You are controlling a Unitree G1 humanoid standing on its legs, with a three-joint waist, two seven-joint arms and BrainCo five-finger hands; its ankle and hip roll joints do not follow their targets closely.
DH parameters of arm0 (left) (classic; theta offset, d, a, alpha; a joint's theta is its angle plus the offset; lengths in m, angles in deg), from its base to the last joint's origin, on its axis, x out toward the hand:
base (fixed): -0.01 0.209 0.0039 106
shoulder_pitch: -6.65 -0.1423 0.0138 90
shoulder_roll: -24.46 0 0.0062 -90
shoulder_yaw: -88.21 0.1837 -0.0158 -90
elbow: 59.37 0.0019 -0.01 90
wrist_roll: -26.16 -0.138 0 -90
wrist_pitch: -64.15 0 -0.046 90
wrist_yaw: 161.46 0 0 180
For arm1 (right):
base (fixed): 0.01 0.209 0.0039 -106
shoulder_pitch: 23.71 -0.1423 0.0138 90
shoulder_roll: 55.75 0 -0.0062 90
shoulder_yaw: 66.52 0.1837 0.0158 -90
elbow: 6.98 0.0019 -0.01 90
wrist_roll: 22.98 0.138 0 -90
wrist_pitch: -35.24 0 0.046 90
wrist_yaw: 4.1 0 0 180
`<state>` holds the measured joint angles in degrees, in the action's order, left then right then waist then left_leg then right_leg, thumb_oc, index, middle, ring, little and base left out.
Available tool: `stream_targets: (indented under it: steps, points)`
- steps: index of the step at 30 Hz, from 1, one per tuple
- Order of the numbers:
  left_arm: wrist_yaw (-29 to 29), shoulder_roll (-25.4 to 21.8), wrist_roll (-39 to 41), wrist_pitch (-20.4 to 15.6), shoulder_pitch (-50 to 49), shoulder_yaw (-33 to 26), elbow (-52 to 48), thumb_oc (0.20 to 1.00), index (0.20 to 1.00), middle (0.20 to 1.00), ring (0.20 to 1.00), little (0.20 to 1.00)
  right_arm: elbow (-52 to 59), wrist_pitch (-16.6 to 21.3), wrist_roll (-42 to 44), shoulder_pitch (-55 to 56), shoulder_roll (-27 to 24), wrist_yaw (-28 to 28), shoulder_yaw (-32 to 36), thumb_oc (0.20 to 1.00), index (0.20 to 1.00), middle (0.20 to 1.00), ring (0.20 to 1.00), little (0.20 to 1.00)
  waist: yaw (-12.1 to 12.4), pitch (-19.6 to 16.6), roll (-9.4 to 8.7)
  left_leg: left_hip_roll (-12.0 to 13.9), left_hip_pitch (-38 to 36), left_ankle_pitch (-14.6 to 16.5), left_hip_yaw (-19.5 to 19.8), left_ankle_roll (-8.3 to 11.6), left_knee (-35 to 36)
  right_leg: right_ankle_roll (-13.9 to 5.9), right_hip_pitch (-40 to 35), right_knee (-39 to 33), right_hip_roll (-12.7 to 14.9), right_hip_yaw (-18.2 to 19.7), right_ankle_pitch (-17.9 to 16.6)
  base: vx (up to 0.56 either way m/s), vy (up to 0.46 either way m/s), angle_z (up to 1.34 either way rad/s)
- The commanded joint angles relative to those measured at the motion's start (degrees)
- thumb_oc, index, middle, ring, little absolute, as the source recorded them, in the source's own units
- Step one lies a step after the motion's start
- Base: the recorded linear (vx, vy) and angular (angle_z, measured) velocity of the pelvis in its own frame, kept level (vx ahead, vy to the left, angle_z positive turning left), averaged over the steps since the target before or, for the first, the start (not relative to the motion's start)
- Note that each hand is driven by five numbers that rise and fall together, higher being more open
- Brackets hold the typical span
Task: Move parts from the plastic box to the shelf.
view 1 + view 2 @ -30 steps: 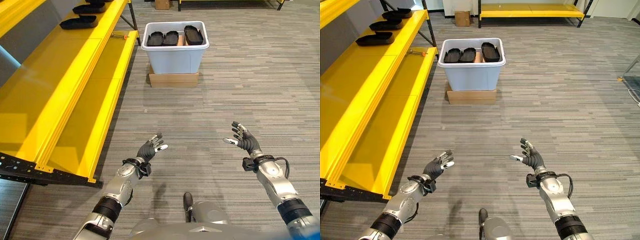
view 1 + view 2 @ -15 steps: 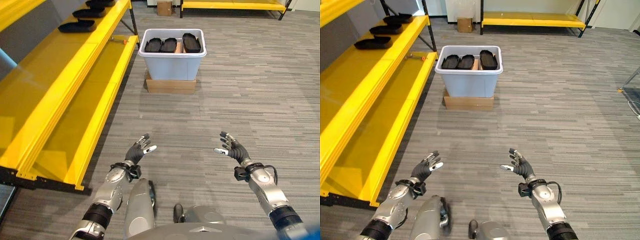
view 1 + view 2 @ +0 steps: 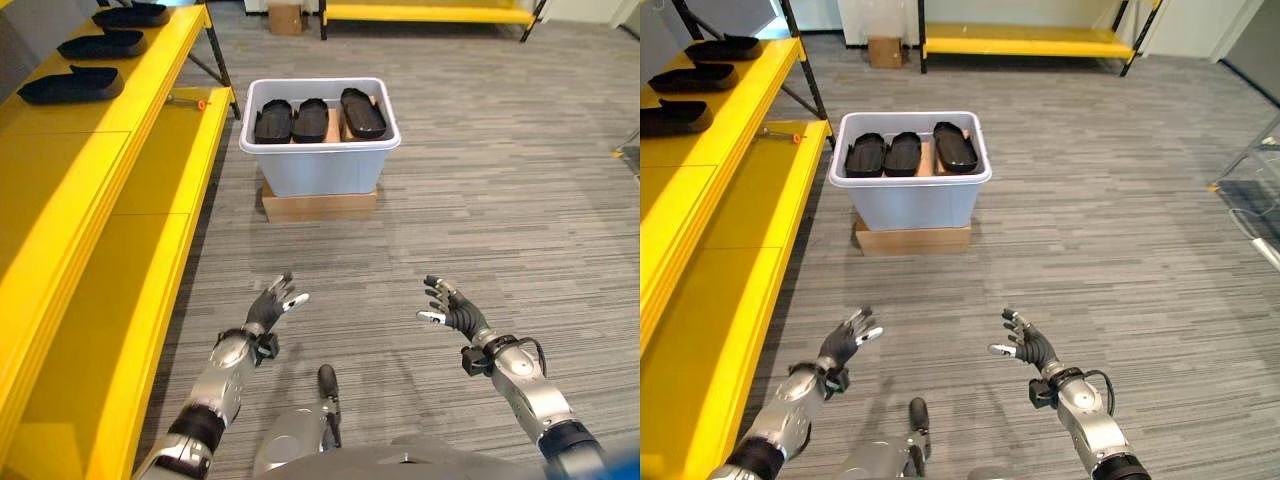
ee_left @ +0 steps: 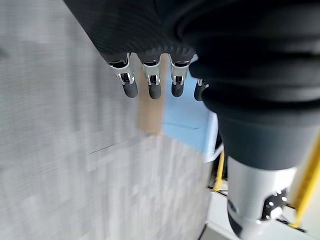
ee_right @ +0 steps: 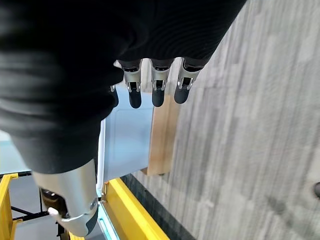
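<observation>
Parts status: none in my fingers. Left hand (image 3: 268, 308) and right hand (image 3: 452, 310) both held up over the grey floor (image 3: 480, 200), palms facing each other, well apart, fingers (image 4: 129, 86) straight and relaxed, nothing held. Right wrist view agrees: fingers (image 5: 156, 92) extended, nothing between them and the thumb.

Ahead of both hands, roughly centred between them and well beyond the fingertips: pale plastic box (image 3: 320, 165), sitting on a flat brown cardboard base (image 3: 318, 205) on the floor. Three black parts (image 3: 311, 118) lie side by side inside it, near the rim level; the one furthest to my right (image 3: 362, 111) sits slightly further back than the other two.

To the left of my left hand: yellow shelf (image 3: 110, 250), two levels, running away from me alongside the box. Lower level next to the left hand is bare. Small orange-tipped item (image 3: 190, 99) on the lower level, left of the box; can't tell what it is.

Further out on the upper level, beyond the box line: three more black parts (image 3: 72, 84) in a row, apart from each other.

Far end of the room: another yellow shelf (image 3: 430, 12) and a cardboard carton (image 3: 285, 15) on the floor.
</observation>
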<state>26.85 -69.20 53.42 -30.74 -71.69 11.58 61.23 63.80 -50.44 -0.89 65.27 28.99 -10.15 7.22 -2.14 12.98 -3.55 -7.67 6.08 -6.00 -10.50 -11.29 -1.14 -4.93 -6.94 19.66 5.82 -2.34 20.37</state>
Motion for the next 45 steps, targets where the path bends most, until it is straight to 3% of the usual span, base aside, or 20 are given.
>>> stream_targets:
  steps: [1,3,4,5,6,7,9,10,11,13,14,18,21,27,35,40,42,44,45]
  points:
    - [-0.3,-1.4,-3.8,-1.7,-1.8,0.7,-4.0,1.000,1.000,1.000,1.000,1.000,1.8,4.8,2.8,-3.3,-0.5,3.3,1.8,1.000,1.000,1.000,1.000,1.000,1.4,-2.6,1.15,6.8,5.5,7.6,-0.1,7.77,-9.6,-1.54,-2.2,0.9,-0.1,-1.5,-15.7,0.17,0.271,0.01]
    - [-0.5,-0.9,-0.9,-0.1,-1.1,1.0,-3.6,1.000,1.000,1.000,1.000,1.000,1.4,4.7,1.6,-3.6,0.2,3.2,1.7,1.000,1.000,1.000,1.000,1.000,1.6,-2.8,1.48,5.9,3.3,9.5,-1.5,5.87,-9.2,-3.42,2.1,14.8,2.7,-4.3,-21.5,0.26,0.359,-0.41]
    - [-1.1,-0.8,-0.2,0.4,-2.3,0.5,-4.1,1.000,1.000,1.000,1.000,1.000,1.8,5.1,0.1,-2.8,0.8,2.9,1.8,1.000,1.000,1.000,1.000,1.000,2.1,-2.0,1.86,4.9,0.1,12.0,-1.7,4.95,-9.3,-4.26,5.5,24.6,7.9,-6.4,-24.9,0.31,0.379,-0.60]
    - [-1.0,-0.8,-0.5,0.5,-3.2,0.2,-4.5,1.000,1.000,1.000,1.000,1.000,1.4,5.4,-0.1,-2.9,0.9,2.8,1.7,1.000,1.000,1.000,1.000,1.000,2.5,-1.1,2.51,5.3,-2.1,12.7,-2.1,4.67,-9.0,-4.20,8.5,29.3,10.1,-6.0,-26.4,0.28,0.303,-0.56]
    - [-0.9,-0.8,-0.6,0.5,-3.4,0.1,-4.6,1.000,1.000,1.000,1.000,1.000,1.3,5.6,-0.1,-2.9,1.0,2.9,1.6,1.000,1.000,1.000,1.000,1.000,2.6,-0.8,2.67,5.4,-2.7,12.9,-2.2,4.65,-8.9,-4.12,9.1,30.0,10.4,-5.9,-26.7,0.12,0.077,-0.41]
    - [-1.5,-1.1,-0.6,1.1,-4.5,0.0,-6.1,1.000,1.000,1.000,1.000,1.000,1.4,5.2,0.0,-3.3,0.8,3.2,1.7,1.000,1.000,1.000,1.000,1.000,1.9,0.0,3.34,6.3,-4.4,12.0,-2.1,4.63,-7.8,-2.47,12.0,27.0,6.4,-6.7,-24.5,0.12,-0.012,-0.50]
    - [-1.2,-1.4,-0.7,1.3,-5.7,-0.1,-7.2,1.000,1.000,1.000,1.000,1.000,1.8,4.6,0.0,-3.5,0.5,3.2,2.1,1.000,1.000,1.000,1.000,1.000,0.6,1.0,3.21,6.2,-7.1,12.0,-1.4,5.05,-6.7,-1.91,14.8,20.4,2.3,-7.5,-22.3,0.28,-0.128,-0.14]
    - [-1.0,-2.1,-0.6,1.1,-6.0,-0.7,-7.9,1.000,1.000,1.000,1.000,1.000,2.8,4.7,0.1,-3.6,-0.6,2.5,2.8,1.000,1.000,1.000,1.000,1.000,-0.8,1.8,1.00,5.1,-9.8,13.5,-1.1,6.17,-5.8,-2.01,17.0,-1.5,-0.6,-9.8,-23.4,0.47,-0.245,0.25]
    - [-0.6,-2.0,-0.7,1.2,-6.0,-0.5,-8.0,1.000,1.000,1.000,1.000,1.000,3.0,4.9,-0.2,-3.4,-1.1,2.4,3.2,1.000,1.000,1.000,1.000,1.000,-1.9,2.2,0.15,4.1,-11.5,14.4,0.4,6.57,-5.4,-2.95,17.7,-9.7,-1.5,-8.1,-27.3,0.53,-0.253,0.29]
    - [1.2,-1.1,-1.8,0.4,-7.2,1.3,-7.7,1.000,1.000,1.000,1.000,1.000,3.5,4.3,-0.2,-1.4,-1.1,3.1,5.0,1.000,1.000,1.000,1.000,1.000,-4.1,2.5,-0.54,2.8,-15.0,16.5,5.2,6.48,-4.5,-4.61,21.2,-17.8,-2.1,-3.5,-32.0,0.52,-0.164,0.68]
    - [1.8,-0.9,-2.2,0.4,-7.6,1.6,-7.9,1.000,1.000,1.000,1.000,1.000,3.4,4.2,-0.1,-1.1,-1.1,3.3,5.3,1.000,1.000,1.000,1.000,1.000,-4.3,2.4,-0.60,2.8,-15.6,16.8,5.7,6.47,-4.3,-4.58,21.1,-18.2,-2.1,-3.0,-32.3,0.45,-0.148,0.85]
    - [1.4,0.4,-0.2,0.4,-8.4,2.0,-8.6,1.000,1.000,1.000,1.000,1.000,2.7,4.0,-0.8,-0.3,-1.7,3.9,5.6,1.000,1.000,1.000,1.000,1.000,-4.7,0.6,-0.27,2.9,-17.4,16.7,7.0,7.31,-2.5,-3.06,17.8,-19.7,-2.8,-3.2,-31.6,0.22,-0.094,0.80]
    - [1.3,0.8,1.2,0.7,-7.6,1.3,-7.8,1.000,1.000,1.000,1.000,1.000,1.9,4.0,-2.2,-1.0,-1.5,4.5,4.2,1.000,1.000,1.000,1.000,1.000,-4.6,-0.6,0.16,4.2,-16.9,15.8,4.8,8.09,-2.3,-1.64,15.4,-16.7,-3.4,-4.0,-29.0,0.31,-0.169,0.06]
    - [0.9,0.8,1.8,1.0,-5.6,1.9,-8.5,1.000,1.000,1.000,1.000,1.000,1.8,3.7,-1.4,-2.5,-2.6,6.2,4.3,1.000,1.000,1.000,1.000,1.000,-5.2,0.0,1.00,6.1,-14.0,15.7,2.9,8.56,-4.4,-0.16,17.5,-12.3,-3.8,-3.7,-25.1,0.15,-0.102,-0.13]
    - [-0.9,2.3,2.5,1.2,-5.8,2.5,-9.2,1.000,1.000,1.000,1.000,1.000,1.7,3.0,-3.0,-1.7,-2.5,15.9,7.1,1.000,1.000,1.000,1.000,1.000,-6.4,-0.3,1.74,8.5,-13.7,15.1,0.0,9.99,-5.3,0.82,14.9,-12.9,-3.1,-4.0,-23.6,0.15,-0.052,0.04]
    - [-4.2,2.7,3.3,-2.9,-6.9,2.1,-10.4,1.000,1.000,1.000,1.000,1.000,3.8,6.8,-4.8,-0.7,-2.2,22.5,9.5,1.000,1.000,1.000,1.000,1.000,-7.4,-0.5,3.02,10.1,-13.5,13.3,-1.9,11.21,-7.1,1.82,13.6,-13.2,-2.7,-3.8,-22.4,0.13,-0.059,0.02]
    - [-7.8,3.0,3.5,-6.6,-7.1,0.8,-11.7,1.000,1.000,1.000,1.000,1.000,5.6,8.6,-6.0,0.1,-2.5,22.0,11.2,1.000,1.000,1.000,1.000,1.000,-7.7,-1.0,3.59,10.9,-12.9,11.3,-1.6,12.34,-10.5,2.84,12.8,-13.3,-3.0,-3.4,-21.3,0.13,-0.141,-0.02]
    - [-9.4,3.1,3.9,-7.7,-7.2,0.0,-12.3,1.000,1.000,1.000,1.000,1.000,6.7,8.9,-6.7,0.5,-2.8,20.7,11.4,1.000,1.000,1.000,1.000,1.000,-8.0,-1.2,3.99,11.4,-13.1,10.2,-1.6,13.17,-14.5,3.70,12.3,-13.1,-3.2,-3.7,-20.1,0.07,-0.145,-0.03]
    - [-10.4,3.1,3.8,-8.8,-7.3,-0.7,-12.8,1.000,1.000,1.000,1.000,1.000,7.5,8.8,-6.4,0.9,-2.9,19.9,11.4,1.000,1.000,1.000,1.000,1.000,-8.0,-1.4,4.03,12.2,-12.2,7.1,-2.2,14.26,-20.7,4.77,11.6,-13.2,-3.3,-4.4,-19.4,0.06,-0.215,-0.03]
